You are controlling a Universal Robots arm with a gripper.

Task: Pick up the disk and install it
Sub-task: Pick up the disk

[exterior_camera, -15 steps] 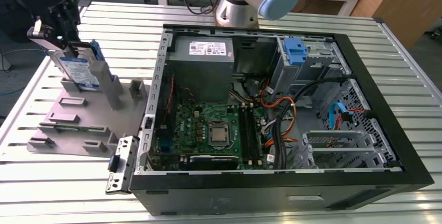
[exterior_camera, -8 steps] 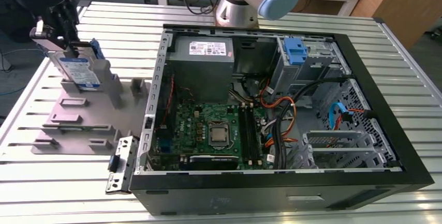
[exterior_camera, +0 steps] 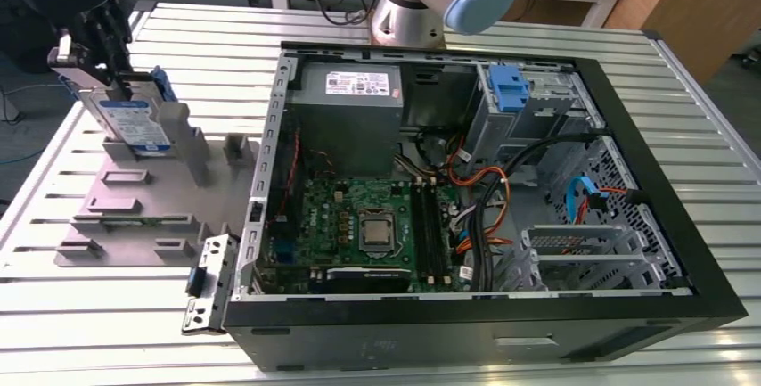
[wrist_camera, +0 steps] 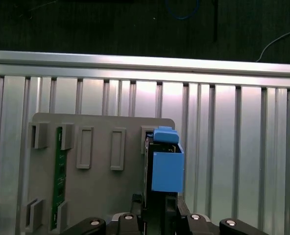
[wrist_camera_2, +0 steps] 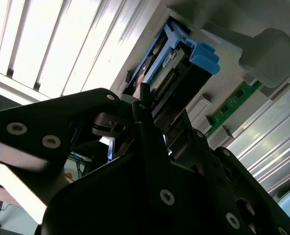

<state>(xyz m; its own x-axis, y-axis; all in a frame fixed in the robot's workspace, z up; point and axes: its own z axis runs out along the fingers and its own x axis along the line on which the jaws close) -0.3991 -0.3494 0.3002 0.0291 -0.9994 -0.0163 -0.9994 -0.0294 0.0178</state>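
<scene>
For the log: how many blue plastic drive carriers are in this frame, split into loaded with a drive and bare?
Blue plastic carrier holding the flat silver hard drive, upright on the grey fixture plate, at the hand: 1
Bare blue plastic carrier: 0
Total: 1

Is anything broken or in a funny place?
Nothing looks broken. The disk stands on edge in the grey holder, outside the open computer case, with the gripper at its top.
</scene>
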